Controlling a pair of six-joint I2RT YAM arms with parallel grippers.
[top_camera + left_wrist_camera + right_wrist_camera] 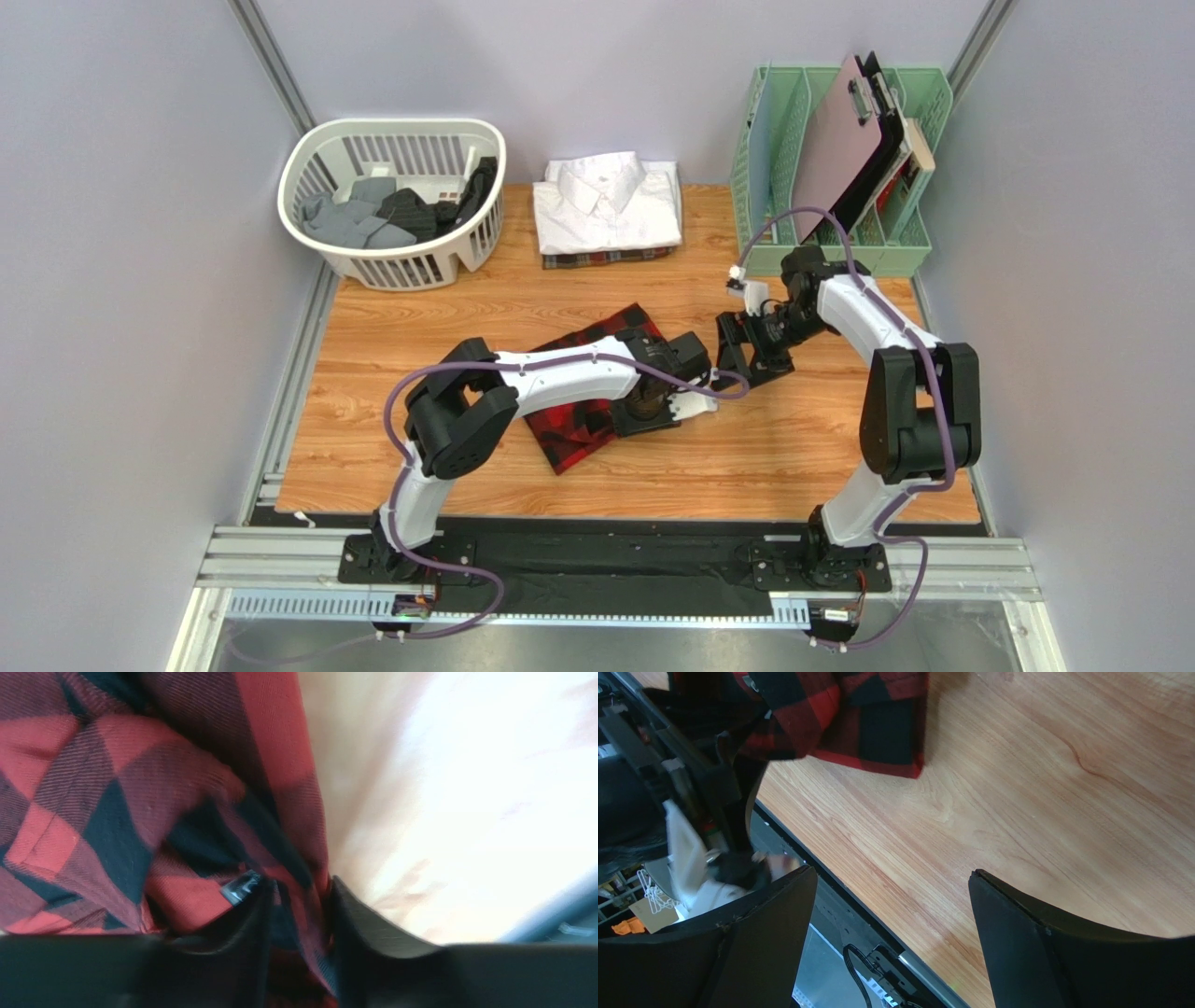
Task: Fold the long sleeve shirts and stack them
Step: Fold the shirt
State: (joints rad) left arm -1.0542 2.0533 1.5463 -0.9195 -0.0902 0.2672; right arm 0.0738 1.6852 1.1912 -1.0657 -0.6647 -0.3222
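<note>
Red-checked flannel shirt between left fingers, right fingers spread

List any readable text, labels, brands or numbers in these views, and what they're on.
None can be read in any view.
Small white tag on the right arm: too small to read.
Clipboard in the green file rack: no legible writing.
Paper tag at the lower left of the right wrist view: blurred, no text made out.
Red-and-black checked shirt, white shirt, laundry basket: no label or brand visible.
</note>
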